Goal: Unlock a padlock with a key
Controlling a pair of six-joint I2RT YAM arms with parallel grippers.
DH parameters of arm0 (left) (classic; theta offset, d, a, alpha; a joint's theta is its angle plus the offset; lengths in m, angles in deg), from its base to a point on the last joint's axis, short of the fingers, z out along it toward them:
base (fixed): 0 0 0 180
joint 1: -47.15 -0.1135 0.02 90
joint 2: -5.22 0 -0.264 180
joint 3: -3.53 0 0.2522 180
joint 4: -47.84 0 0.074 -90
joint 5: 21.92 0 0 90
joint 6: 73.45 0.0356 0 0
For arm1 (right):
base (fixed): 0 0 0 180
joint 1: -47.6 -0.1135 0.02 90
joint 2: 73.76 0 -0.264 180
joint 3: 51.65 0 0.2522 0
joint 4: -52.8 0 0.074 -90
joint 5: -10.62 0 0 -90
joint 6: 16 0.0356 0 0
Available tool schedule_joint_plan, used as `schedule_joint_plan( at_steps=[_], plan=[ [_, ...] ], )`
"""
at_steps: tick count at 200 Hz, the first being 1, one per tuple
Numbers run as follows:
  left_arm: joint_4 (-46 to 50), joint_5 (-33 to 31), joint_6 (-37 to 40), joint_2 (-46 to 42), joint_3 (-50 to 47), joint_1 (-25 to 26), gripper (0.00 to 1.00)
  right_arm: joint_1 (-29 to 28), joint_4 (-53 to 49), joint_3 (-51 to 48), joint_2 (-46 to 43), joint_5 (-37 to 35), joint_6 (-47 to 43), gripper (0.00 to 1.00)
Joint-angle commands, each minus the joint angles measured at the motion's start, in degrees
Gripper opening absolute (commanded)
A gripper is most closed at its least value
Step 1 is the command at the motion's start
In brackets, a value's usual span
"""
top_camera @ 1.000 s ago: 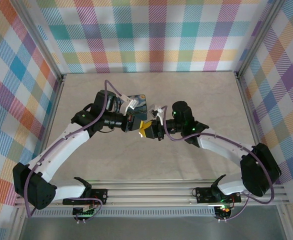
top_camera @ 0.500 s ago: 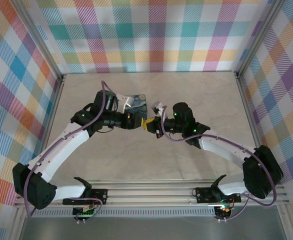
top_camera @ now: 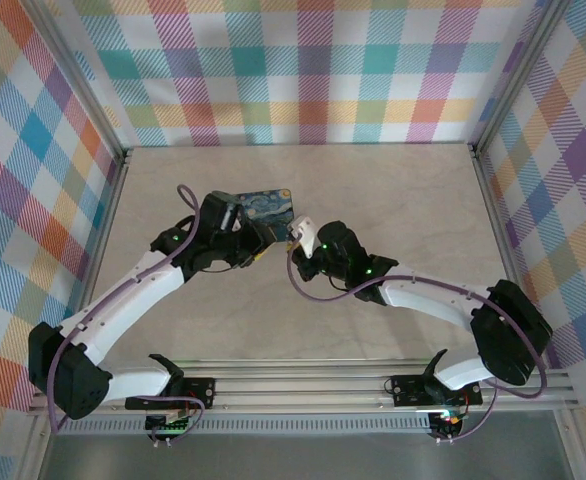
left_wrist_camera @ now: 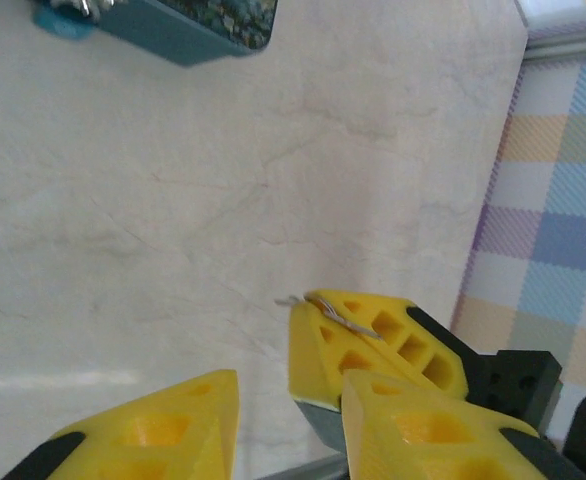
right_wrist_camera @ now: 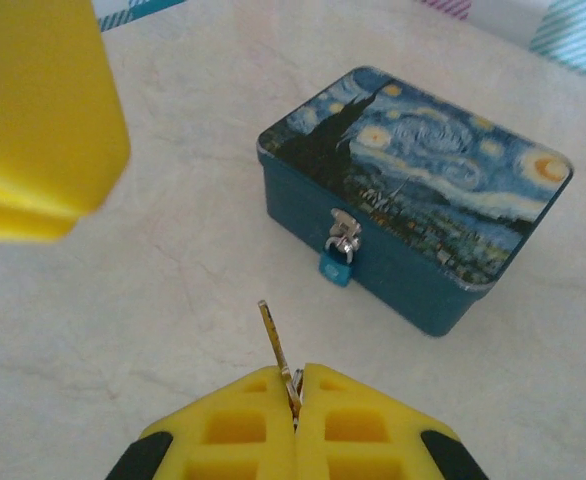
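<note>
**Finding: key [right_wrist_camera: 276, 350] held, not yet inserted**

The padlock [right_wrist_camera: 338, 262] (blue body, silvery shackle) is seen hanging from the hasp on the front wall of the tin [right_wrist_camera: 423, 210]. The key is clamped between the fully closed fingers of the right gripper [right_wrist_camera: 295, 400], just in front of the tin and clear of it. The left gripper [left_wrist_camera: 283, 420] is held partly open near the tin, with nothing gripped.

Robot lab cell, plaid walls [top_camera: 313, 70], aluminium frame [top_camera: 303, 383]

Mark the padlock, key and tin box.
padlock [right_wrist_camera: 337, 268], right wrist view, blue body.
key [right_wrist_camera: 273, 343], right wrist view, middle of the blade.
tin box [right_wrist_camera: 428, 165], right wrist view, painted lid.
</note>
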Motion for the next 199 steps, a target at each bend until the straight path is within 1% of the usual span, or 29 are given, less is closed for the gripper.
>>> schedule_joint_plan(
  at_steps=[1,31,58,110,127,143,199],
  plan=[
    [-4.59,-0.15,-11.39,-0.08,-0.56,1.28,0.35,-0.47,6.05,-0.93,0.66,-2.24,-6.0,0.0],
    [-7.62,1.78,-15.35,2.08,-1.88,2.61,0.35,-0.69,8.12,-1.93,1.21,-0.74,-9.5,0.0],
    [-10.27,2.16,-17.25,3.57,-3.13,3.74,0.35,-0.86,8.46,-2.29,1.47,0.29,-11.91,0.0],
    [-12.1,0.33,-18.66,3.48,-3.5,3.73,0.31,-0.97,8.85,-2.7,1.55,1.42,-16.26,0.0],
    [-8.08,-0.89,-16.86,3.39,-1.31,3.66,0.31,-0.97,8.66,-2.54,1.65,0.88,-16.86,0.0],
    [-5.07,-3.1,-15.19,2.88,-0.15,3.45,0.33,-0.95,8.63,-2.36,1.74,1.09,-17.15,0.0],
    [-6.11,-3.68,-15.58,1.48,-2.64,1.92,0.35,-0.95,7.54,-0.63,2.7,1.4,-19.18,0.0]
  ],
)
